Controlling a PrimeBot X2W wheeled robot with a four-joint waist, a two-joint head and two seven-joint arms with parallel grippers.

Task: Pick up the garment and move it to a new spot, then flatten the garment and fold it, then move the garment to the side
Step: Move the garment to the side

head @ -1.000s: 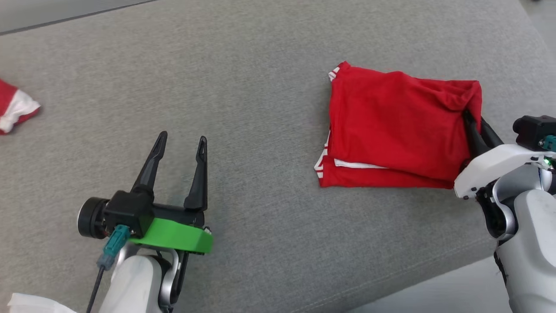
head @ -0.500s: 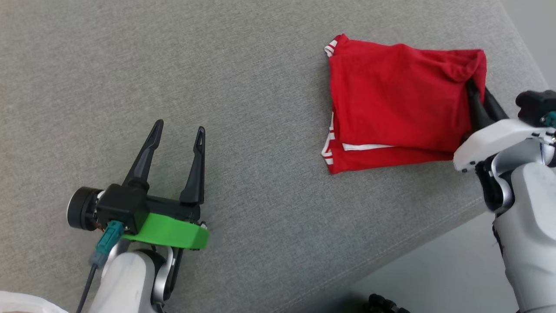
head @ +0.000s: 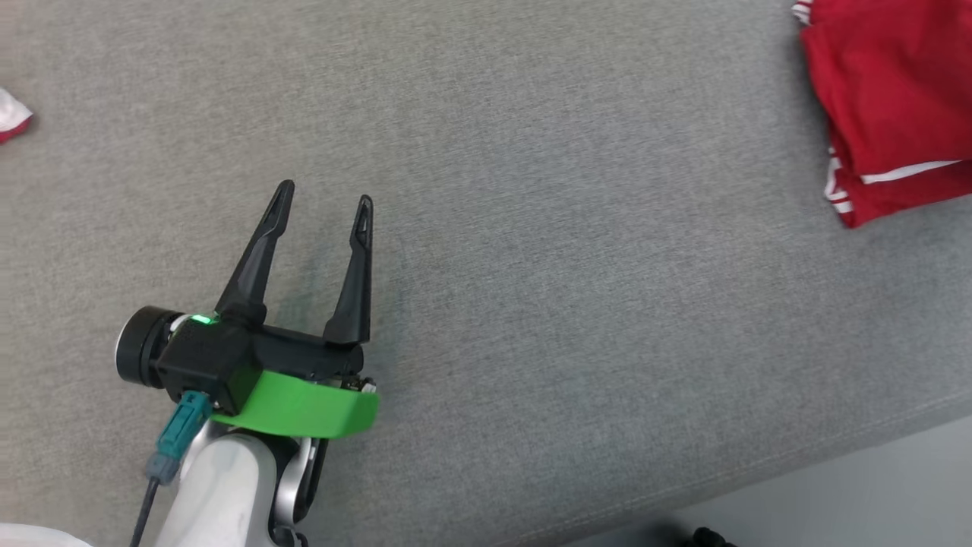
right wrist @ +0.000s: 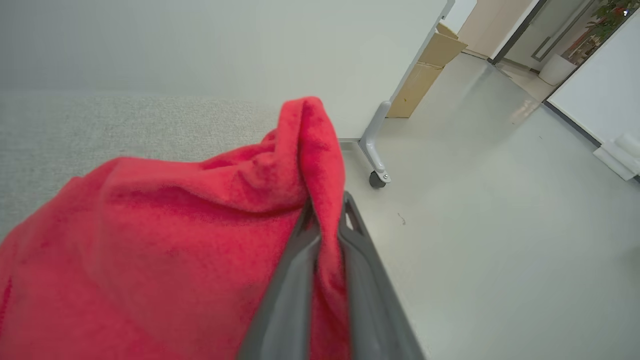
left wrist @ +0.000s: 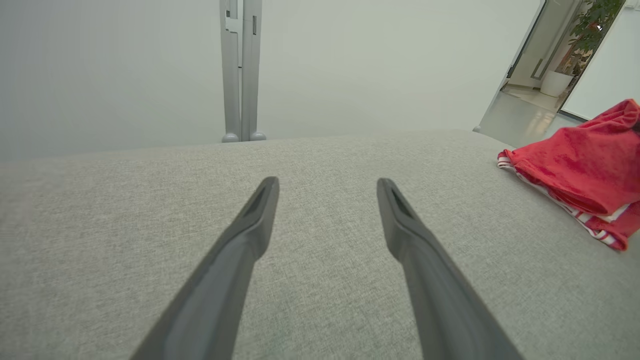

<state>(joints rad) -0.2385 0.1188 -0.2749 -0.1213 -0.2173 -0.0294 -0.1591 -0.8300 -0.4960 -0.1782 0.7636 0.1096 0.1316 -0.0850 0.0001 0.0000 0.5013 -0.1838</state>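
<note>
Right wrist view: right tool pinches the red garment; left wrist view: left tool spread wide, empty.

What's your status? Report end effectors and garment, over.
Left end effector open over grey cushion. Right end effector shut on edge of folded red garment. Red-and-white cloth far left, apart.

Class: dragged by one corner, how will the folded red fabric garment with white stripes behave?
Probably floppy: the red garment peaks and creases where the right gripper pinches it. Layers may shift; their striped edges sit offset.
</note>
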